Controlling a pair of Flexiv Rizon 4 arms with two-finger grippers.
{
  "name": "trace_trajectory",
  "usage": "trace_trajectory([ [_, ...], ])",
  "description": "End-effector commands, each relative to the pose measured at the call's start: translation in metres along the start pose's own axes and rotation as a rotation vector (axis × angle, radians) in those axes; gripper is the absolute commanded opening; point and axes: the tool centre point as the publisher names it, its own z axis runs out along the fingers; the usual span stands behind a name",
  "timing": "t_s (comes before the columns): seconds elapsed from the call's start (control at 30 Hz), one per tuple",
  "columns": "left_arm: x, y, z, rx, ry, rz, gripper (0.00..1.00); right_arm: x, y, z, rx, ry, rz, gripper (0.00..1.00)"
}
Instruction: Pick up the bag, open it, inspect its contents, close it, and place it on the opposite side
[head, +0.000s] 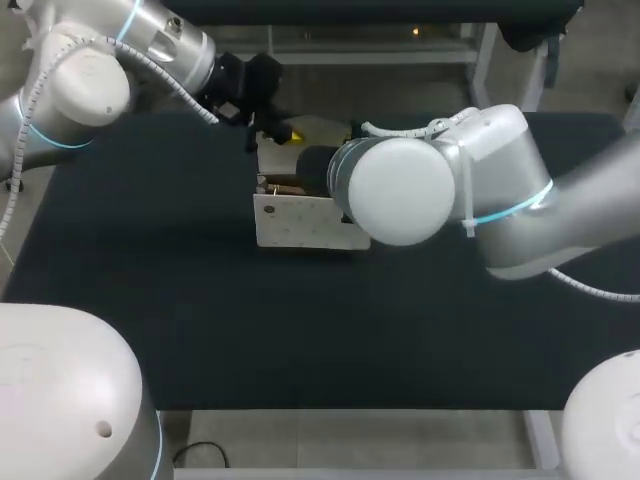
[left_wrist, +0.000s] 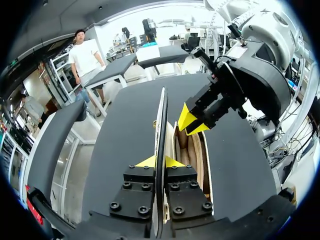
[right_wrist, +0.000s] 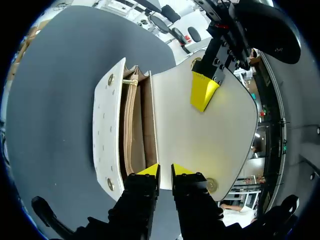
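A white studded bag (head: 300, 222) stands open in the middle of the black table. Its flap (right_wrist: 200, 135) is lifted, and the tan inner pockets (right_wrist: 134, 135) show. My left gripper (left_wrist: 160, 161) is shut on the free edge of the flap (left_wrist: 161, 115), which I see edge-on; in the head view this gripper (head: 280, 133) is just behind the bag. My right gripper (right_wrist: 165, 170) has its yellow tips close together on the bag's rear wall, where the flap begins. In the head view my right arm's joint (head: 400, 190) hides it.
The black table top (head: 150, 300) stretches wide to the left, right and front of the bag. My right arm's wrist hangs over the bag's right side. Both arms' bases fill the near corners.
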Motion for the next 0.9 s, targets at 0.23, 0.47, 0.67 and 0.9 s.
trace_trajectory([
  [0.23,-0.011,0.018,0.018,0.013,0.023,-0.048,0.0,0.01,-0.009,-0.028,-0.021,-0.059,-0.007,0.11],
  [0.47,-0.027,0.037,0.036,0.001,-0.02,-0.003,0.0,0.021,-0.011,-0.029,-0.021,-0.033,-0.007,0.0],
  [0.67,-0.038,0.047,0.044,-0.014,-0.08,0.039,0.0,0.034,-0.012,-0.022,-0.012,0.02,-0.011,0.0],
  [0.9,-0.039,0.056,0.051,-0.038,-0.132,0.114,0.0,0.045,-0.01,-0.015,-0.017,0.067,-0.013,0.0],
])
